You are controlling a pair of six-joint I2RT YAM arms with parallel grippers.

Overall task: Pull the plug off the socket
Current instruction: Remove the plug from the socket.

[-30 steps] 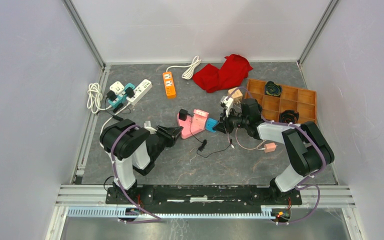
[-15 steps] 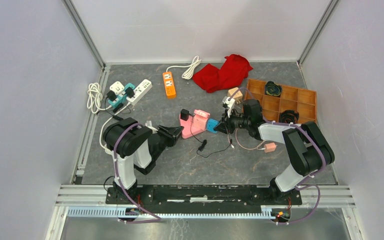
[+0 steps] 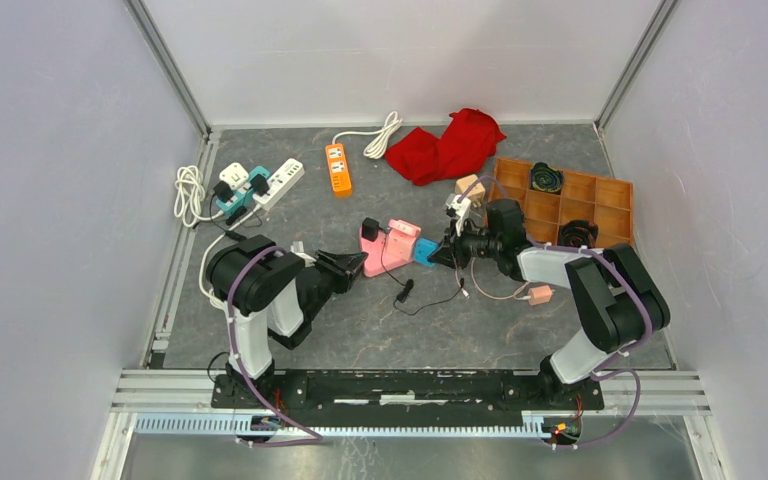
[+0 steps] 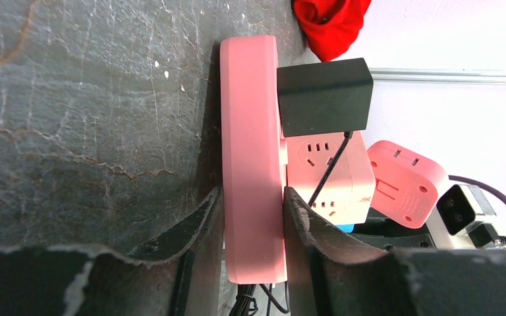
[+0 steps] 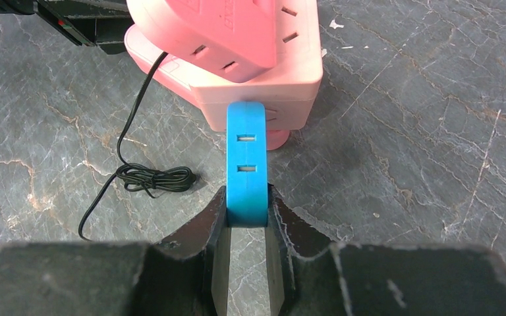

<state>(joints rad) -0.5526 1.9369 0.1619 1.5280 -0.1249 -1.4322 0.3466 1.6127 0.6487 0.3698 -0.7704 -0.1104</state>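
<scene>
The pink socket [image 3: 385, 245] lies mid-table, with its left end clamped between the fingers of my left gripper [image 3: 353, 266]. In the left wrist view the socket [image 4: 250, 151] fills the gap of that gripper [image 4: 252, 197], and a black adapter [image 4: 325, 95] sits plugged into its side. The blue plug [image 3: 422, 251] sticks out of the socket's right end. My right gripper [image 3: 440, 252] is shut on it. Seen from the right wrist, the plug [image 5: 246, 158] is pinched in the gripper [image 5: 246, 201], its far end butting against the socket [image 5: 263, 79].
A thin black cable [image 3: 410, 293] trails in front of the socket. An orange compartment tray [image 3: 600, 200] stands at the right and a red cloth [image 3: 447, 143] at the back. An orange strip [image 3: 337, 168] and a white strip [image 3: 278, 178] lie back left.
The right arm has edged slightly right. Both grips and the socket look unchanged.
</scene>
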